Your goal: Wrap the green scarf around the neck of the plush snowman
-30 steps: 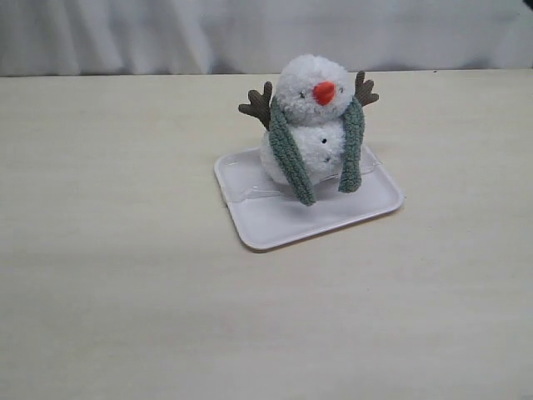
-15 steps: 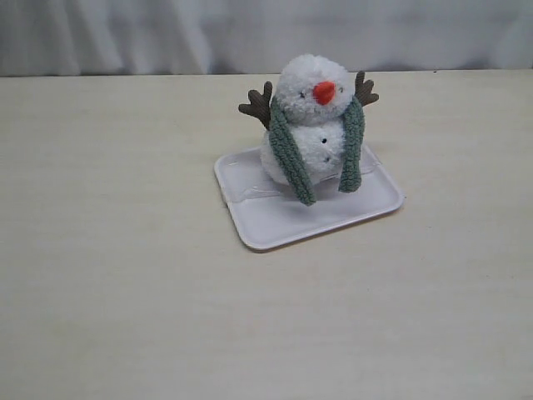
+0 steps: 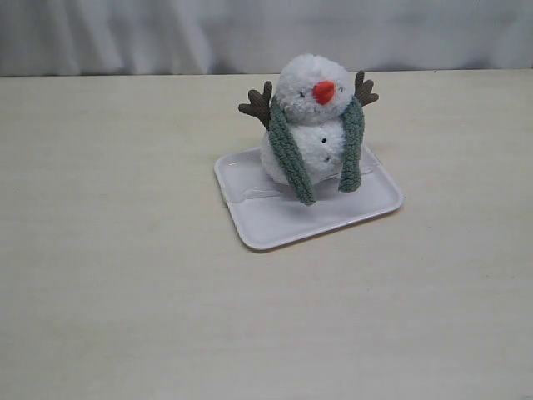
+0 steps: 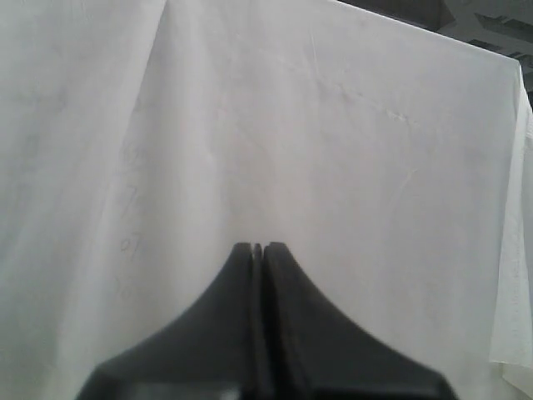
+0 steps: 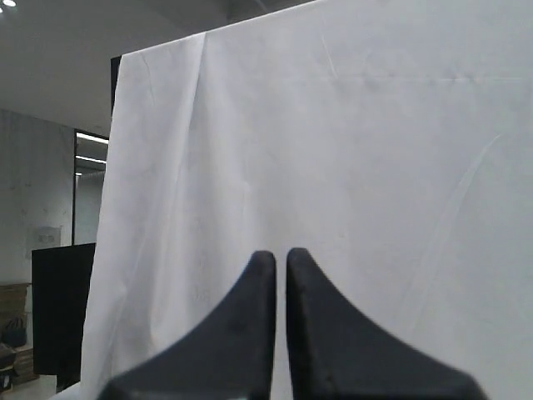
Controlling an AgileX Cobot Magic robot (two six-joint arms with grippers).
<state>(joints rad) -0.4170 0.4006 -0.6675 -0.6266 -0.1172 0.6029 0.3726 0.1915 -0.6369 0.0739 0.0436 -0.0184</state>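
Your plush snowman [image 3: 310, 125] sits upright on a shallow white tray [image 3: 275, 227]. The tray lies on the pale bench [image 3: 125, 267], a little past the middle and towards the far side, where a white curtain [image 3: 250, 33] hangs. The snowman faces the exterior camera, turned slightly to the right of that view. Its orange nose [image 3: 324, 92] points forward and its 2 brown twig arms [image 3: 256, 104] stick out, 1 on each side.

The green scarf [image 3: 288, 154] lies over the snowman at the snowman's neck [image 3: 315, 122], the crease between the head ball and the body ball. Its 2 ends hang down the front of the body, 1 on each side. They hang apart, with bare white plush and the small black buttons showing between them. The end on the left of that view hangs lower, its tip down at the tray. How the scarf runs behind the neck you cannot tell from here.

Each claw shows only in its own wrist view, against a plain white cloth [image 4: 291, 125]. The left claw [image 4: 258, 247] has its 2 dark jaws pressed together, with nothing between them. The right claw [image 5: 281, 258] has its jaws drawn in to a thin slit and grips nothing.
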